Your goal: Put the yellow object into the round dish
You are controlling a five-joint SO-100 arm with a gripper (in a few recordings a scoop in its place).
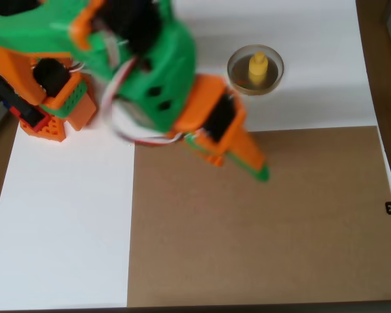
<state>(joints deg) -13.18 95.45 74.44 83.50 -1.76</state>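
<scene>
Covering most of the overhead view, a white table surface (58,248) is overlaid from the centre toward 4 o'clock by a brown board (260,228), which seems to be laid out as the working area. Across the 10 to 12 o'clock region the green and orange arm (150,72) is stretched out from its orange base (52,111) at 9 o'clock, and it is rendered blurred, which suggests motion. Its gripper (254,163) is pointed toward 4 o'clock over the board's upper edge, well apart from the dish; whether the jaws are parted or closed cannot be told from the blur, though nothing is seen held between them. At 1 o'clock the round dish (255,69) is set on the white surface, and the yellow object (258,68) is stood upright inside it, near the middle. The placement is therefore judged to be done, with the arm positioned clear so that the dish is left undisturbed.
</scene>
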